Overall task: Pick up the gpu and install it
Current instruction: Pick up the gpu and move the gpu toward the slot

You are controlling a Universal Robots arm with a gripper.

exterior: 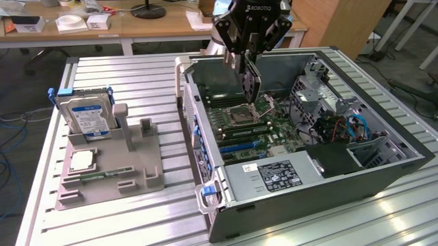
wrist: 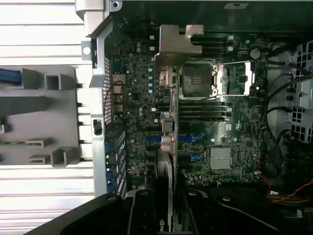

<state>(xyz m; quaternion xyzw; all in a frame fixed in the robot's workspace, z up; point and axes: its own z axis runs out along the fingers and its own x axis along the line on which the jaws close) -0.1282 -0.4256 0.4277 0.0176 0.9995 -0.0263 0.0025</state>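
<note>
1. Gripper [wrist: 166,208] clamps the gpu [wrist: 166,166], which is seen edge-on in the wrist view, with its fan face showing in the exterior view.
2. It hangs upright over the motherboard [exterior: 263,128] inside the open case [exterior: 329,192]; contact with any slot is unclear.

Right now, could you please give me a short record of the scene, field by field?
gripper: shut on the gpu, over the open computer case
gpu: on edge, hanging above the motherboard
gray holder: exterior view's left, outside the case, holding the hard drive and a square chip
</note>
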